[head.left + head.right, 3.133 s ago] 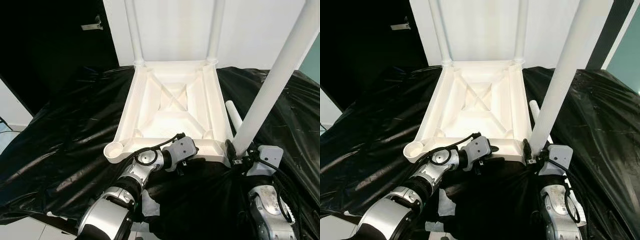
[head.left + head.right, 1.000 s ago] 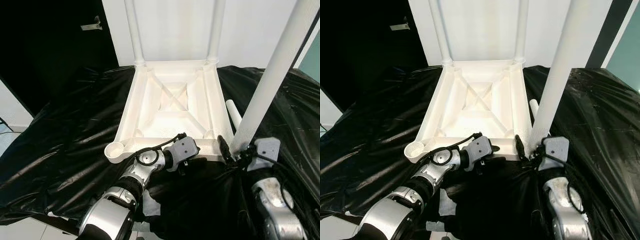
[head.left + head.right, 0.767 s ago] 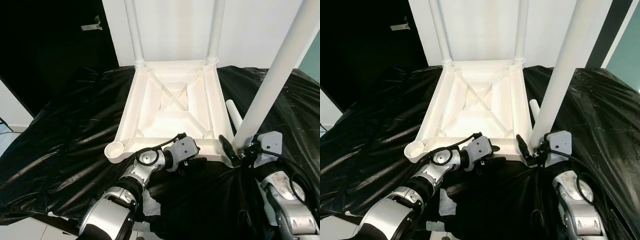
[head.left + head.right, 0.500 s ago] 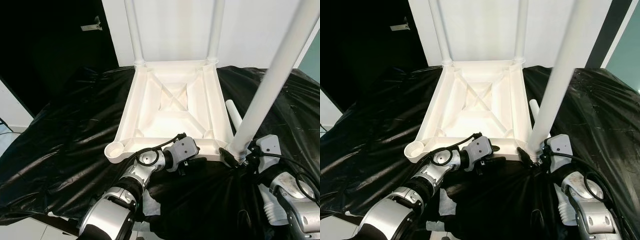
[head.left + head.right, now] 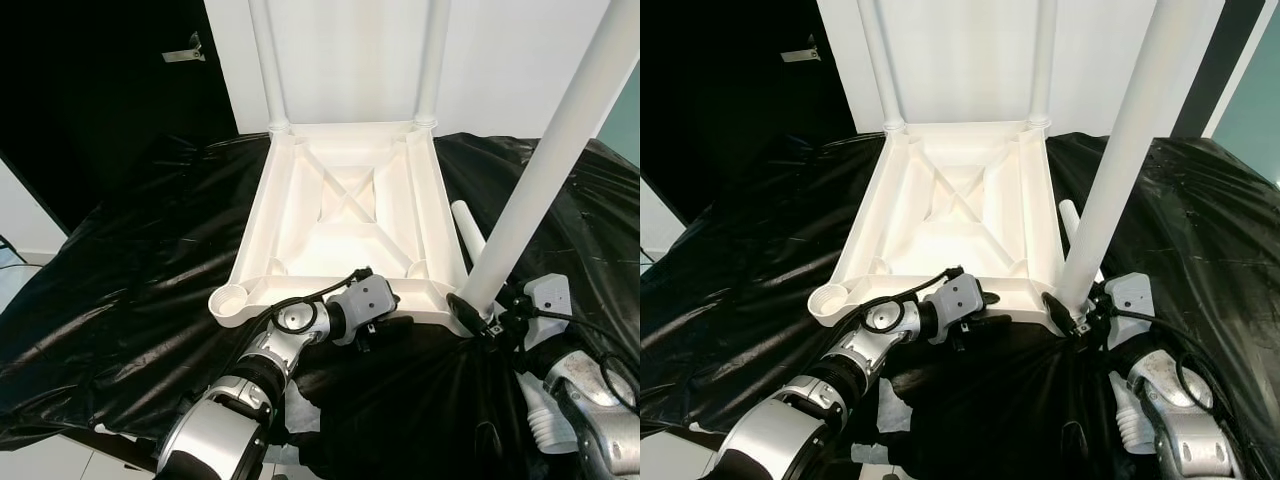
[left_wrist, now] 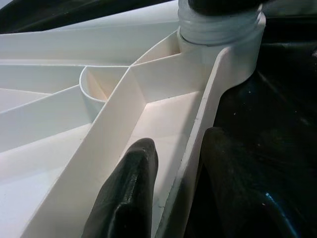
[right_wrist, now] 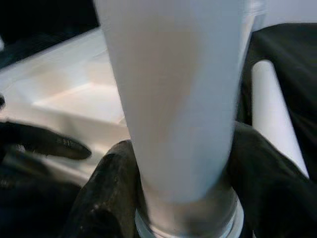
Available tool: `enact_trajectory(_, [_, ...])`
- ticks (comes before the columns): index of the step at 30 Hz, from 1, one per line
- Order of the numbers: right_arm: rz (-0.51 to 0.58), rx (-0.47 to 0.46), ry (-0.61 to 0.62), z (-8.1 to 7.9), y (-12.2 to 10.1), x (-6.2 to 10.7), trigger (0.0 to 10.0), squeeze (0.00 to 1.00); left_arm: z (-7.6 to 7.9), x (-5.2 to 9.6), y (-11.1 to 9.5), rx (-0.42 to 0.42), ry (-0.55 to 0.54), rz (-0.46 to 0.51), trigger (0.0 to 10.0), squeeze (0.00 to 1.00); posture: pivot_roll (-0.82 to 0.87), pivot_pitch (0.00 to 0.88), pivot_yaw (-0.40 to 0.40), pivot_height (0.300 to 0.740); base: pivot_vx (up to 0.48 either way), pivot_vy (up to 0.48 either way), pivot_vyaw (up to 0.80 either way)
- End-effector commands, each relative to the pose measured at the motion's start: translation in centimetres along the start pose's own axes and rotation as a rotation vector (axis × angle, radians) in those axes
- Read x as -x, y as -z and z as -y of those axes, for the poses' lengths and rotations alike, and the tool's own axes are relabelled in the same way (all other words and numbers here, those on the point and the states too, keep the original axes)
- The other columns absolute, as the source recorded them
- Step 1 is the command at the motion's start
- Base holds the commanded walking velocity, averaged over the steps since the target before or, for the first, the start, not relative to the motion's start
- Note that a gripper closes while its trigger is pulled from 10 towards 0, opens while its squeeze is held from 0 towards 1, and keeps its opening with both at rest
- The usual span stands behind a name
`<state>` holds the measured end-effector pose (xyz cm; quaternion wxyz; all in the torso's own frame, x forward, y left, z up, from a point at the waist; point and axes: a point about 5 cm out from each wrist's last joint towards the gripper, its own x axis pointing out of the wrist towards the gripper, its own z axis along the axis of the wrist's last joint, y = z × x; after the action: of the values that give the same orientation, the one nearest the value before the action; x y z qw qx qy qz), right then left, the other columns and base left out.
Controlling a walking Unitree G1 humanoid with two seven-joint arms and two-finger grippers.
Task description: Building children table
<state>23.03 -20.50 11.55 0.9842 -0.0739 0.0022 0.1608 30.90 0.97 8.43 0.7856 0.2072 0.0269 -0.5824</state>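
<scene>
White leg (image 5: 545, 175) is clasped at its base, lower right, by right hand (image 5: 478, 310); table (image 5: 345, 215) rim, lower centre, is pinched by left hand (image 6: 173, 198).

Silver arms (image 5: 270, 360), black cables

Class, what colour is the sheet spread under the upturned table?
Black and glossy. The sheet shows best in the left eye view, under the white table.
</scene>
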Motion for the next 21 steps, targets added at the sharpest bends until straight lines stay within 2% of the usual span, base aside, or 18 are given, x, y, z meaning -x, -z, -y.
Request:
enact_trajectory(1, [-0.077,-0.039,0.152,-0.7,1.8,0.7,0.0,0.00,1.3,-0.3,1.7,0.051,-0.038,-0.075,10.0,0.00,-0.13,0.000,0.032,0.740,0.000,0.000,0.00])
enact_trajectory(2, [-0.077,-0.039,0.152,-0.7,1.8,0.7,0.0,0.00,1.3,-0.3,1.7,0.051,-0.038,-0.075,10.0,0.00,-0.13,0.000,0.032,0.740,0.000,0.000,0.00])
enact_trajectory(3, [-0.069,-0.055,0.272,-0.7,1.9,1.1,0.0,0.00,1.2,-0.3,1.6,0.048,-0.042,-0.076,10.0,0.00,-0.13,0.000,0.030,0.740,0.000,0.000,0.00])
enact_trajectory(4, [-0.069,-0.055,0.272,-0.7,1.9,1.1,0.0,0.00,1.2,-0.3,1.6,0.048,-0.042,-0.076,10.0,0.00,-0.13,0.000,0.030,0.740,0.000,0.000,0.00])
enact_trajectory(6, [-0.015,-0.085,0.388,-1.5,1.5,1.5,0.0,0.00,1.0,-0.2,1.6,0.046,-0.050,-0.077,10.0,0.00,-0.12,0.000,0.027,0.740,0.000,0.000,0.00])
enact_trajectory(9, [0.041,-0.109,0.422,-2.2,1.0,1.5,0.0,0.00,1.0,-0.1,1.7,0.045,-0.050,-0.081,10.0,0.00,-0.12,0.000,0.025,0.740,0.000,0.000,0.00])
enact_trajectory(11, [0.057,-0.103,0.457,-2.1,0.9,1.4,0.0,0.00,1.2,-0.1,1.9,0.048,-0.048,-0.083,10.0,0.00,-0.12,0.000,0.023,0.740,0.000,0.000,0.00])
enact_trajectory(17, [0.054,-0.100,0.463,-2.1,0.9,1.4,0.0,0.00,1.3,-0.1,1.9,0.052,-0.047,-0.082,10.0,0.00,-0.11,0.000,0.021,0.740,0.000,0.000,0.00])
enact_trajectory(18, [0.051,-0.098,0.444,-2.2,0.9,1.2,1.9,0.00,1.3,-0.2,1.9,0.052,-0.048,-0.081,10.0,0.00,-0.11,0.000,0.020,0.740,0.000,0.000,0.00])
enact_trajectory(19, [0.055,-0.098,0.404,-2.4,0.9,1.0,10.0,0.00,1.3,-0.1,1.9,0.053,-0.050,-0.081,10.0,0.00,-0.11,0.000,0.022,0.740,0.000,0.000,0.00])
enact_trajectory(20, [0.063,-0.096,0.372,-2.4,0.8,0.9,10.0,1.00,1.2,-0.1,1.9,0.054,-0.052,-0.081,10.0,0.00,-0.12,0.000,0.022,0.740,0.000,0.000,0.00])
enact_trajectory(21, [0.069,-0.096,0.352,-2.4,0.7,0.8,10.0,1.00,1.2,-0.1,1.9,0.054,-0.053,-0.082,10.0,0.00,-0.12,0.000,0.023,0.740,0.000,0.000,0.00])
